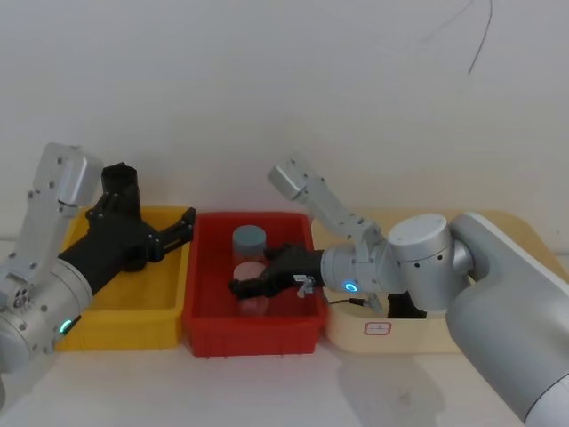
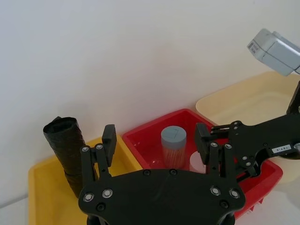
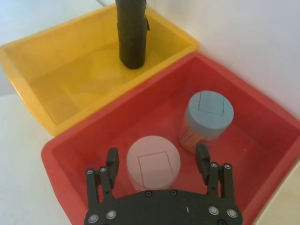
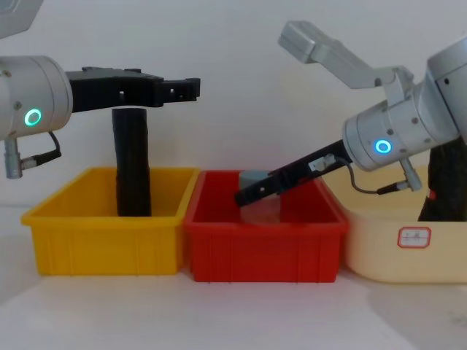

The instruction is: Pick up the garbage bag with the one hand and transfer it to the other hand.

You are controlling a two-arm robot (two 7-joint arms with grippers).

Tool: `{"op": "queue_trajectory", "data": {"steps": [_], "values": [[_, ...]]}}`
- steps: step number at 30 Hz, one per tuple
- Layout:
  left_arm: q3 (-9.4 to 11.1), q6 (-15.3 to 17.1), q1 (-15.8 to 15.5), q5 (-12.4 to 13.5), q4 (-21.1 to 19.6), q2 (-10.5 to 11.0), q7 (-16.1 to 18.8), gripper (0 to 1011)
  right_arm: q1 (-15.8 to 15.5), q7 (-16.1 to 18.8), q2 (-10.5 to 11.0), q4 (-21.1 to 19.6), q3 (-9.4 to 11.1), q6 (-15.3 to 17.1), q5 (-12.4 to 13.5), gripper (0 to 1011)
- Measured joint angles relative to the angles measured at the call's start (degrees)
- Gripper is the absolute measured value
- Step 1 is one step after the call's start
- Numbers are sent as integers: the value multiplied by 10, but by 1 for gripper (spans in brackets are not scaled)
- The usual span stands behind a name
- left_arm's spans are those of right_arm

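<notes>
Above the yellow bin point(image 1: 169, 267) at the robot's left, the left gripper point(image 4: 191, 87), carried on a silver arm with a green ring light, hovers level with its two long black fingers spread apart and nothing between them. Its fingertips sit higher than the top of the slim black roll point(image 4: 133, 168), which stands upright inside that bin near its far wall. At centre, the right gripper point(image 1: 240, 286), which carries a small white label sticker on its side, slants down from a silver arm with a blue ring light into the red bin point(image 1: 253, 338). Its fingers are parted on either side of the pink-lidded jar point(image 3: 153, 164); whether they touch the jar cannot be told. A second jar with a grey-blue lid point(image 3: 208, 110) stands just beside the pink one, nearer the bin's far wall. The garbage bag point(image 4: 441, 179), a thicker roll of glossy black plastic with a small red dot low on its side, stands upright in the cream bin point(image 4: 387, 248) at the robot's right, partly hidden behind the right arm and apart from both grippers. A white label with a red outline is stuck to the cream bin's front wall.
</notes>
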Motion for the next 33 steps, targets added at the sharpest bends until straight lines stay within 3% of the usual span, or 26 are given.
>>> {"op": "queue_trajectory", "data": {"steps": [15,21,26,33], "values": [[0,0,0,0,0,0,0,1002,0,12,-3,25,8,-8,0,991],[0,0,0,0,0,0,0,1001,-1,16,-4,28,9,-10,1,888],[0,0,0,0,0,0,0,1001,-1,18,-4,30,9,-10,2,712],[0,0,0,0,0,0,0,1002,-1,19,-4,32,10,-11,3,647]]}}
